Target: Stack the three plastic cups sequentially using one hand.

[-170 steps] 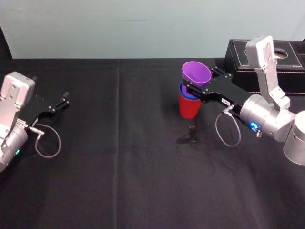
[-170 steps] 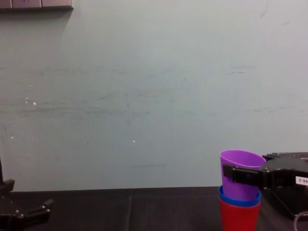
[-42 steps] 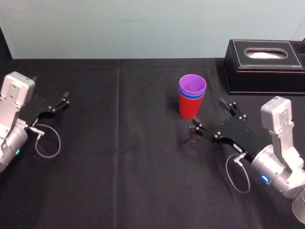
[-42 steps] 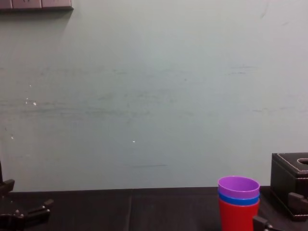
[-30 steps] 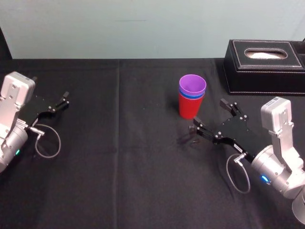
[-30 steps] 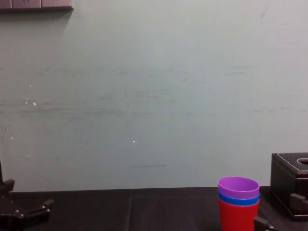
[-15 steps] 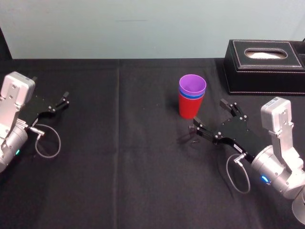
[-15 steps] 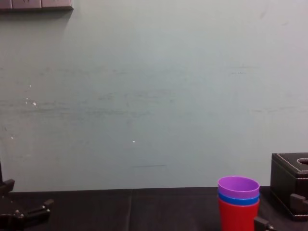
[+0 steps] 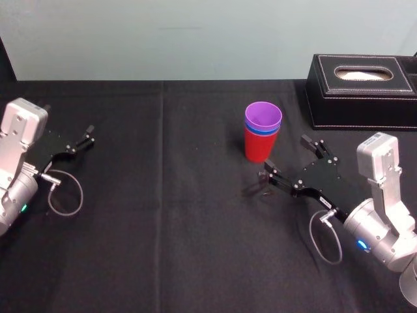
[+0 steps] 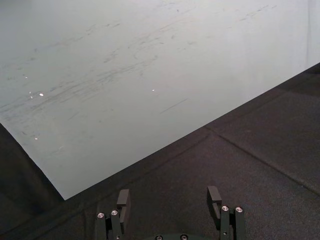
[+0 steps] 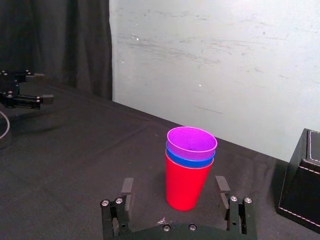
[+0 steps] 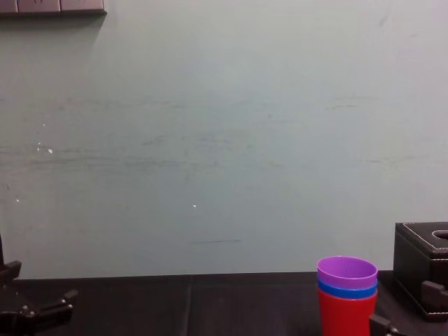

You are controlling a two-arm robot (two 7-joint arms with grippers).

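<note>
Three cups (image 9: 261, 134), one stack: purple (image 9: 263, 117) in blue (image 11: 190, 161) in red (image 9: 259, 149). Both end effectors released: right end effector (image 9: 283, 157) beside the stack, left end effector (image 10: 168, 200) well apart.

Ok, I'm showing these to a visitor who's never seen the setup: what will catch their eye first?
The bright colours mid-table: purple cup nested in blue cup nested in red cup, upright on the black cloth. The right hand sits open just short of them, touching nothing; the left hand rests open at the far left.
</note>
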